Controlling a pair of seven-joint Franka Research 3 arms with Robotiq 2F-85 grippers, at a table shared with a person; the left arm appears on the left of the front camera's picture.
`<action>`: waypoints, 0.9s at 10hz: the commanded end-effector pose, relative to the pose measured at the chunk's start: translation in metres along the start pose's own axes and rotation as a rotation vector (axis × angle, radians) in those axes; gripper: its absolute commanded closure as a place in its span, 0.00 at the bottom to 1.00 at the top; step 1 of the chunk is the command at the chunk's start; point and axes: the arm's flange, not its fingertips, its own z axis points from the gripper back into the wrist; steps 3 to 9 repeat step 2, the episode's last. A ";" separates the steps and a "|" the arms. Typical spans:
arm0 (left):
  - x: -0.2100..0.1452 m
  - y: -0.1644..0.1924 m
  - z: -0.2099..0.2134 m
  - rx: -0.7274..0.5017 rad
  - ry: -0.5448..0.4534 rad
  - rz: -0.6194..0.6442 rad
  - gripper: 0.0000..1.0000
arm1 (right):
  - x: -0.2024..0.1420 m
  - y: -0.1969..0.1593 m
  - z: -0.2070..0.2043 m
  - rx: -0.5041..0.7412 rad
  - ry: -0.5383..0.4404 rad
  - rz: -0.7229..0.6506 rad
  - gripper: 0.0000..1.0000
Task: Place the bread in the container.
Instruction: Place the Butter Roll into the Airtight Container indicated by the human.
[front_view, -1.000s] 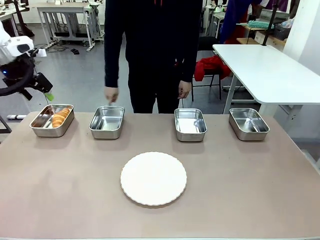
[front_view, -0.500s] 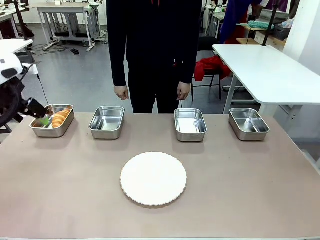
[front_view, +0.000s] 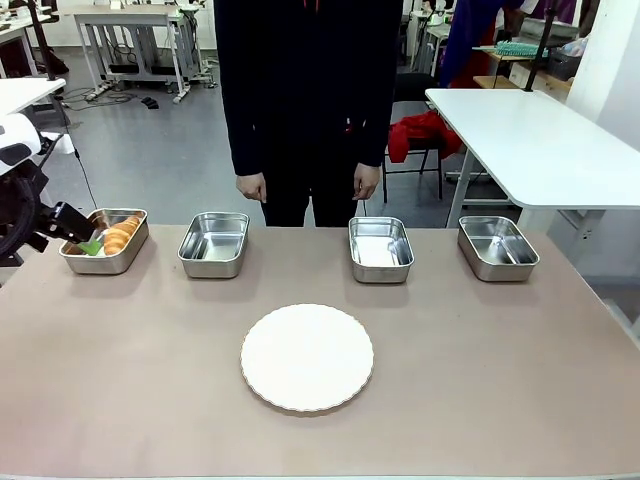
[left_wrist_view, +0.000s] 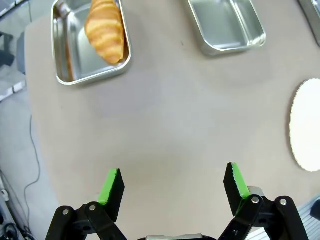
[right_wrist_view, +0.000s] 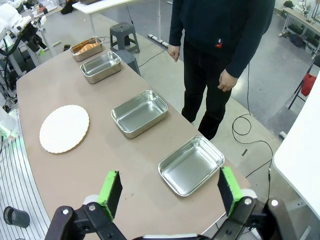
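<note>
The bread (front_view: 120, 236), a golden-brown ridged roll, lies in the leftmost steel container (front_view: 100, 263) at the table's far left. My left gripper (front_view: 85, 235) hangs open high above the table, short of that pan on its near side, holding nothing. In the left wrist view the bread (left_wrist_view: 106, 30) rests in the container (left_wrist_view: 75, 55) well ahead of the open left gripper (left_wrist_view: 173, 174), with bare table between them. My right gripper (right_wrist_view: 168, 179) is open and empty above the table's right end; far off it sees the bread (right_wrist_view: 89, 46) in its container (right_wrist_view: 87, 55).
Three empty steel pans (front_view: 214, 244) (front_view: 380, 248) (front_view: 497, 247) line the far side. A round white plate (front_view: 307, 357) sits mid-table. A person (front_view: 305, 100) stands behind the table, hands (front_view: 251, 187) hanging at their sides. A white table (front_view: 540, 140) stands at back right.
My left gripper has drawn back toward the table's near side. The person's hand has come in from near the second pan to their side.
</note>
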 end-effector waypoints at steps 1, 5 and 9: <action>0.001 -0.001 0.003 0.014 -0.006 0.000 0.00 | 0.001 0.001 0.000 0.001 -0.019 0.007 0.00; 0.001 -0.001 0.003 0.014 -0.006 0.000 0.00 | 0.001 0.001 0.000 0.001 -0.019 0.007 0.00; 0.001 -0.001 0.003 0.014 -0.006 0.000 0.00 | 0.001 0.001 0.000 0.001 -0.019 0.007 0.00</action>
